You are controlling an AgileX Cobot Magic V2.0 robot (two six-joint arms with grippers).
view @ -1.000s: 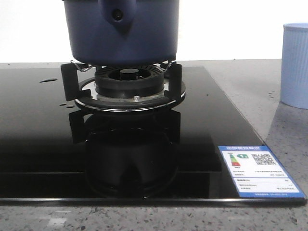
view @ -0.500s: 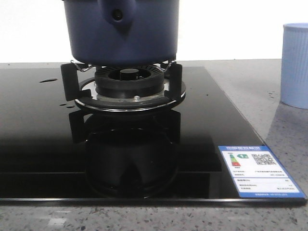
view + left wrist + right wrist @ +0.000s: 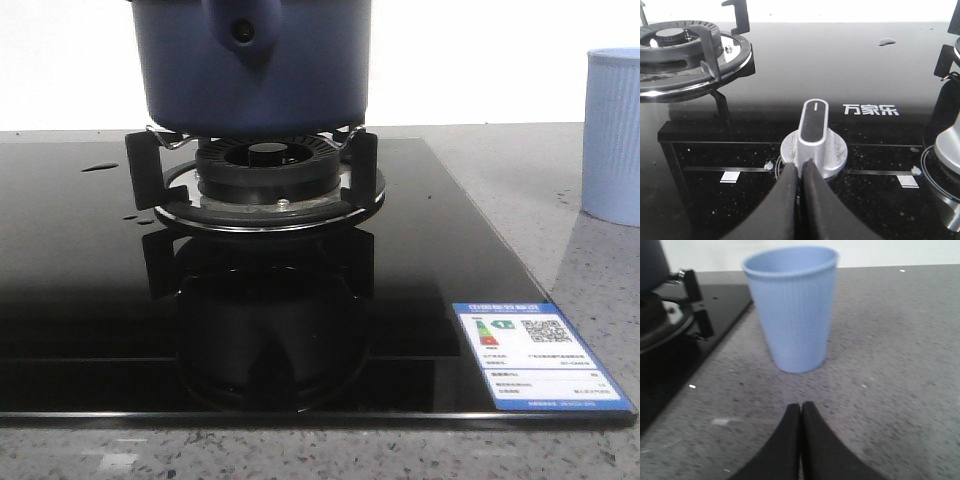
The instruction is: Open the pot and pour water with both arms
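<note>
The dark navy-blue pot (image 3: 255,70) stands on the burner grate (image 3: 255,175) of the black glass hob; its top and lid are cut off by the frame. Its raised handle mount with a small hole (image 3: 241,30) faces the front camera. A dark edge of the pot shows in the right wrist view (image 3: 650,262). My left gripper (image 3: 800,165) is shut and empty, low over the hob just in front of a silver knob (image 3: 814,137). My right gripper (image 3: 800,406) is shut and empty above the grey counter, in front of the pale blue ribbed cup (image 3: 792,307).
The pale blue cup (image 3: 612,135) stands on the grey speckled counter right of the hob. A second bare burner (image 3: 682,50) lies to the pot's left. An energy label (image 3: 535,355) is stuck at the hob's near right corner. Water drops (image 3: 100,166) lie on the glass.
</note>
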